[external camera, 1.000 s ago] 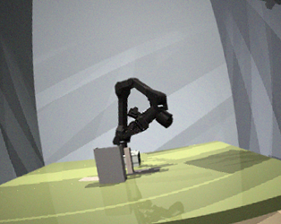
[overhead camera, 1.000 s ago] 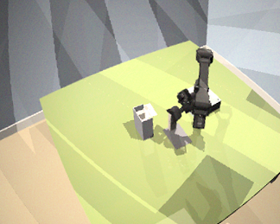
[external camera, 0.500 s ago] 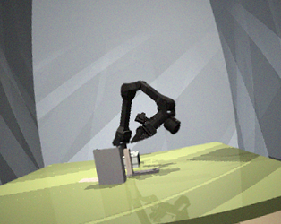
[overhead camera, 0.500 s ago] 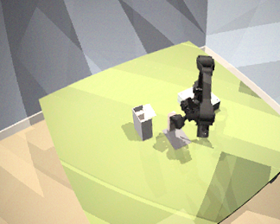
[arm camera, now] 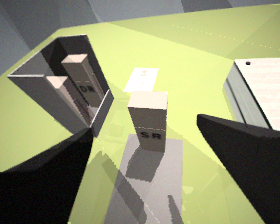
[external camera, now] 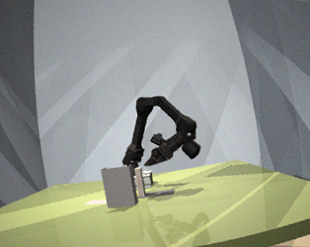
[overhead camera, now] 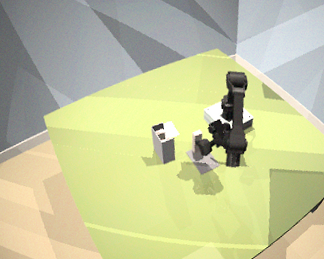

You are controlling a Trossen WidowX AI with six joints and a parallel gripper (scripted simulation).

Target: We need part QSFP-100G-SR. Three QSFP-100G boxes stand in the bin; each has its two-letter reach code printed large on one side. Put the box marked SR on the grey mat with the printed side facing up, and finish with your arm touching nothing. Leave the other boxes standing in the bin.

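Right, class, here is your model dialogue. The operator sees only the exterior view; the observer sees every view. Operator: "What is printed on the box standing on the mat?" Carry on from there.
Observer: The box reads SR on a side wall, so the print isn't facing up.
Operator: And what does the bin hold?
Observer: Two boxes stand in it; one, the DR box, shows its code.
Operator: Is the pincer gripping anything?
Observer: No, its fingers are wide apart with nothing clamped between them.
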